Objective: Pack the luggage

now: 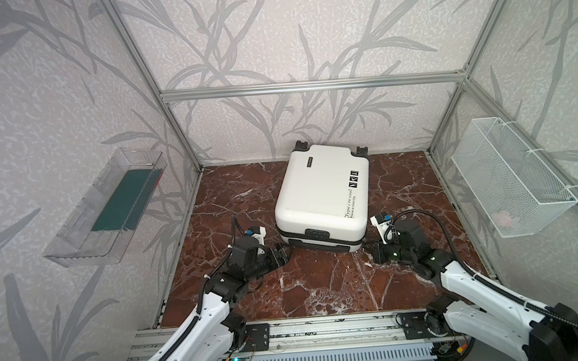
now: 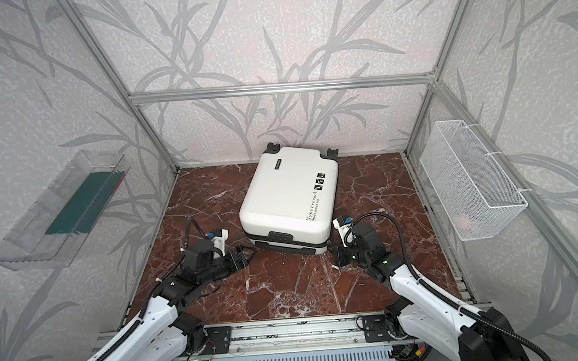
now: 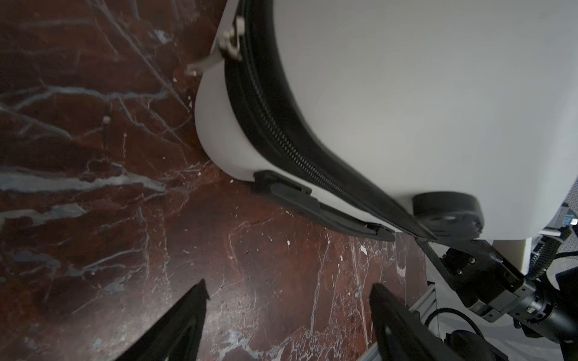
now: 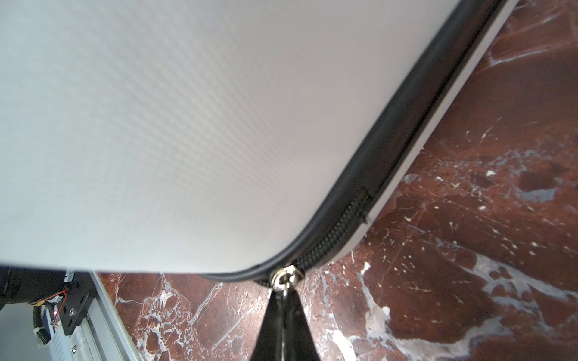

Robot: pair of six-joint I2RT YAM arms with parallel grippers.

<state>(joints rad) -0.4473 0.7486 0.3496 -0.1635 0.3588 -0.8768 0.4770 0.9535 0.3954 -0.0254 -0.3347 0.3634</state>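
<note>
The luggage (image 1: pixel 323 196) (image 2: pixel 289 198) is a white hard-shell suitcase lying flat and closed on the red marble tabletop, its wheels toward the back wall. My left gripper (image 1: pixel 284 253) (image 3: pixel 289 284) sits low by its front left corner, open, with only marble between the fingers. A metal zipper pull (image 3: pixel 231 40) hangs on the luggage's (image 3: pixel 406 93) side beyond that corner. My right gripper (image 1: pixel 370 247) (image 4: pixel 284 292) is at the front right corner of the luggage (image 4: pixel 187 125), shut on another zipper pull (image 4: pixel 283 278) on the black zipper track.
A clear plastic bin (image 1: pixel 108 208) holding something flat and dark green hangs on the left wall. A white wire mesh basket (image 1: pixel 510 176) with a pale pink thing (image 1: pixel 504 218) inside hangs on the right wall. Aluminium posts frame the table; a rail (image 1: pixel 326 332) runs along its front.
</note>
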